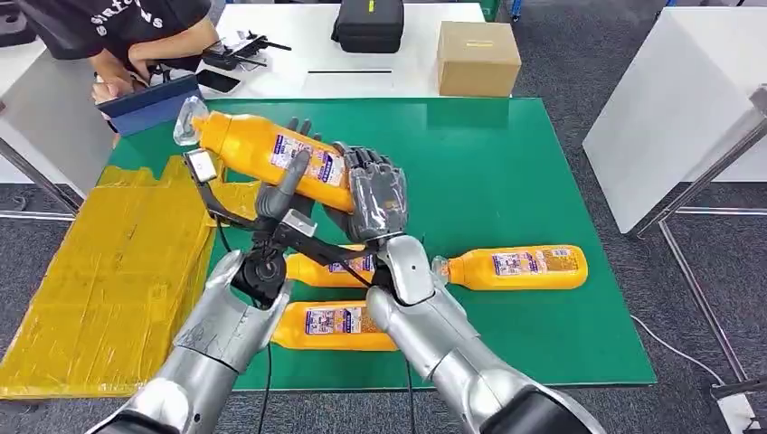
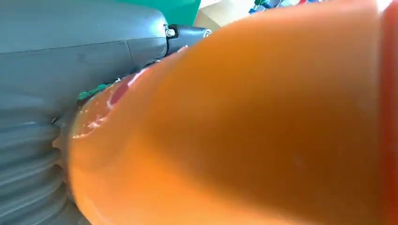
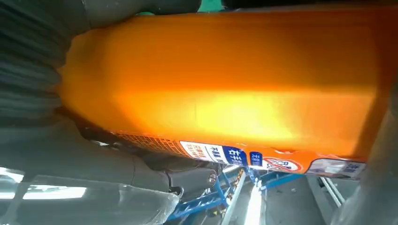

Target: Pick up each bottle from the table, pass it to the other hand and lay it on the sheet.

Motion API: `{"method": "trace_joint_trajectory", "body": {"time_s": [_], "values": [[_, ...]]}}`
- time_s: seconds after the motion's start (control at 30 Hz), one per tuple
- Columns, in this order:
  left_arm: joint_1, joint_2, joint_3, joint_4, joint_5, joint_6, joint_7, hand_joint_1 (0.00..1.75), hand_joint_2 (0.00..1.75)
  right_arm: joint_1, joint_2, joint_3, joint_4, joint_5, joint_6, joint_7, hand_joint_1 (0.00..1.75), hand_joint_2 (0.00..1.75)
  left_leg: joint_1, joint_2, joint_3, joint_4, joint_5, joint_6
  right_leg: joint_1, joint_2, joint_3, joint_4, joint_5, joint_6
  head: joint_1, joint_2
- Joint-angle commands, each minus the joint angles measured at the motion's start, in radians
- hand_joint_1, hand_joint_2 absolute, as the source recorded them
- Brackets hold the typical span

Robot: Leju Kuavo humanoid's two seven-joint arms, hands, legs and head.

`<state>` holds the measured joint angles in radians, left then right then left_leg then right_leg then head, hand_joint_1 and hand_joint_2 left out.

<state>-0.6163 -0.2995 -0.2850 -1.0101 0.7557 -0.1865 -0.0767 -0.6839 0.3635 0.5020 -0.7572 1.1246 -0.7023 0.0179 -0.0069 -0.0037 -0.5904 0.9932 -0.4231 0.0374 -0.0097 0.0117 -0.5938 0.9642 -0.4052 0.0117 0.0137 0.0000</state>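
Held bottle (image 1: 271,154): we find its base hidden behind the right hand (image 1: 375,194). Two table bottles (image 1: 330,271) sit partly covered by our forearms.

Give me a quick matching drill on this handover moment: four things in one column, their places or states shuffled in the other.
Things:
1. raised bottle
2. bottle with its cap pointing left
3. yellow sheet
4. cardboard box

Places or states:
A. lies alone on the green mat, right of the arms
B. on the white table beyond the mat
C. held up between both hands
D. spread at the mat's left edge, no bottle on it

Pairs: 1-C, 2-A, 3-D, 4-B
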Motion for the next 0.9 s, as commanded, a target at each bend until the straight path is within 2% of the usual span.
{"method": "trace_joint_trajectory", "body": {"time_s": [0.03, 0.4, 0.9], "values": [[-0.073, 0.007, 0.005, 0.056, -0.01, 0.008, -0.002, 0.0, 1.75, 0.002, -0.014, 0.107, 0.077, 0.018, 0.004, -0.009, 1.75, 1.75, 0.001, -0.001, 0.003, 0.0, -0.001, -0.002, 0.001, -0.002, 0.003, -0.001, -0.001, -0.001, 0.0, 0.0], [-0.059, 0.015, 0.056, 0.034, -0.047, 0.02, -0.041, 0.0, 1.75, -0.003, -0.014, 0.114, 0.148, -0.075, 0.004, -0.012, 1.75, 1.75, 0.001, 0.0, 0.002, -0.001, 0.0, -0.002, 0.001, -0.001, 0.003, -0.001, 0.0, -0.001, 0.0, 0.0], [-0.037, 0.018, 0.068, 0.013, -0.071, 0.033, -0.059, 0.0, 1.75, -0.003, -0.014, 0.113, 0.17, -0.068, 0.004, 0.019, 1.75, 1.75, 0.001, -0.001, 0.004, 0.0, -0.001, -0.003, 0.001, -0.002, 0.005, -0.001, -0.002, -0.001, 0.0, 0.0]]}}
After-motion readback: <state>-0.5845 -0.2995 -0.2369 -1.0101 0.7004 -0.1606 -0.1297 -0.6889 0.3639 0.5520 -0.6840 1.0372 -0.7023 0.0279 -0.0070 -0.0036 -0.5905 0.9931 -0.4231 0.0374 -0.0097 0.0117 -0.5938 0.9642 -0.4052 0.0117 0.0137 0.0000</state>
